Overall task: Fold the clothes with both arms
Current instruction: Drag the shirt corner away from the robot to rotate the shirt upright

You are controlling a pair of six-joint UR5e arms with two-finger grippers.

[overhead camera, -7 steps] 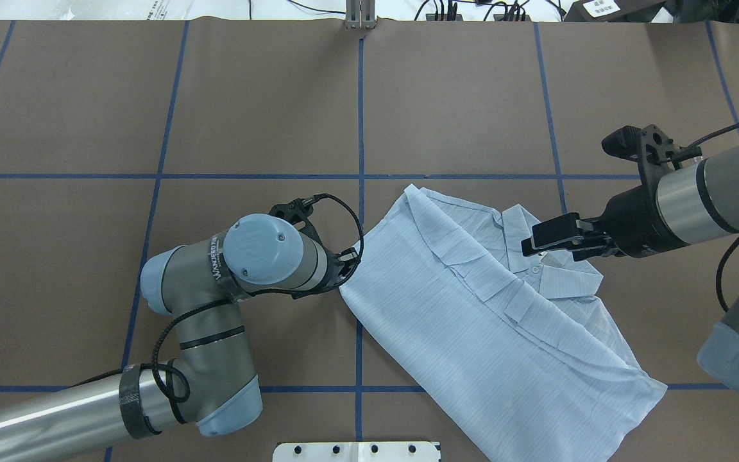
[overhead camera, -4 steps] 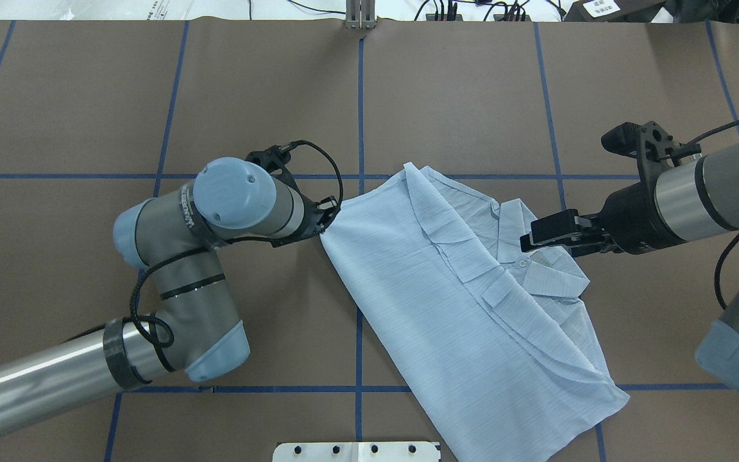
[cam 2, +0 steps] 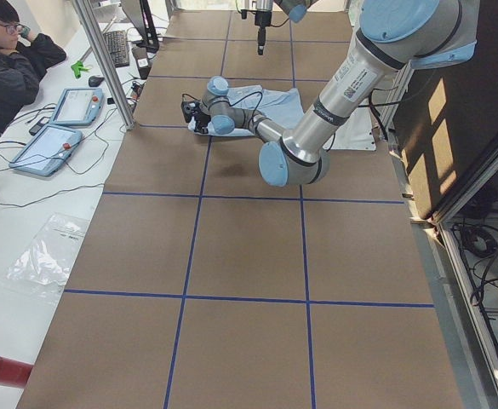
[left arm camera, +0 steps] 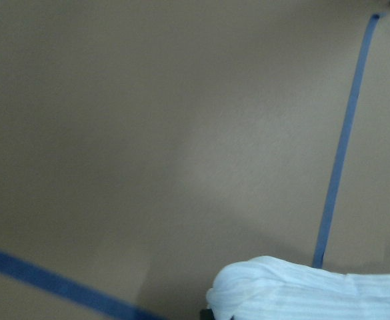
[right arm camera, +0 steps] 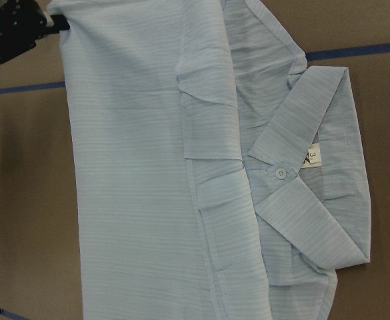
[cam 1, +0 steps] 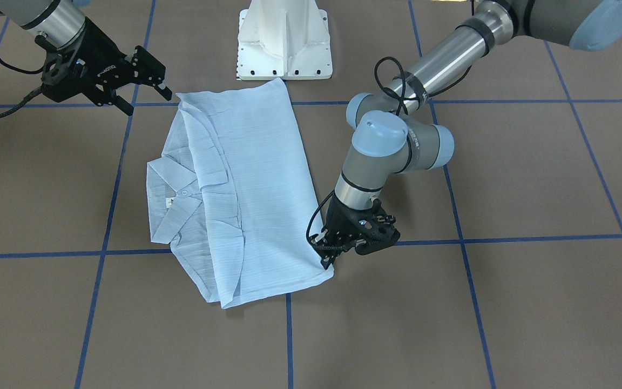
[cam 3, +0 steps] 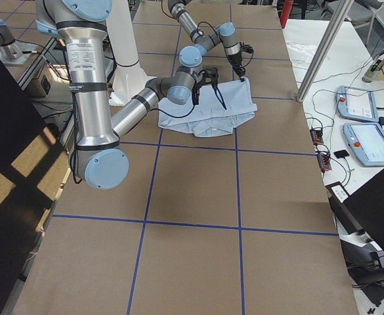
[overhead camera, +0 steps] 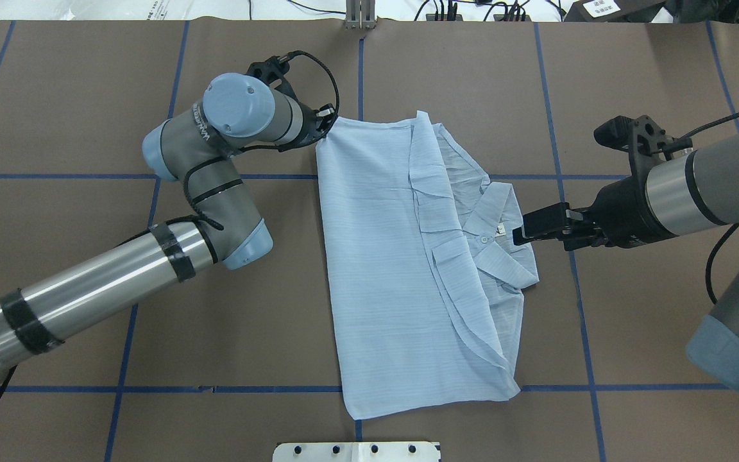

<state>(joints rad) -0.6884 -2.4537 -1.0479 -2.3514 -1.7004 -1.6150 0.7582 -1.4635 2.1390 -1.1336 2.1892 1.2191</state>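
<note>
The light blue striped shirt (overhead camera: 382, 256) lies folded lengthways on the brown table, its collar (overhead camera: 494, 218) on the right side. My left gripper (overhead camera: 324, 125) is shut on the shirt's far left corner, low at the table; it also shows in the front view (cam 1: 326, 258). The left wrist view shows bunched cloth (left arm camera: 315, 293) at its bottom edge. My right gripper (overhead camera: 522, 234) is open and empty, hovering above the collar's edge. The right wrist view looks down on the collar and its button (right arm camera: 279, 173); my left gripper's fingers show at its top left.
The white pedestal base (overhead camera: 356, 451) stands at the near table edge, close to the shirt's hem. Blue tape lines (overhead camera: 151, 176) divide the table. An operator (cam 2: 10, 68) sits beside the far edge, with tablets (cam 3: 369, 141) on the side table.
My left gripper has dragged the shirt's corner away from the robot and leftwards. The shirt has swung from a slant to lie straight. My right gripper stayed open over the collar.
</note>
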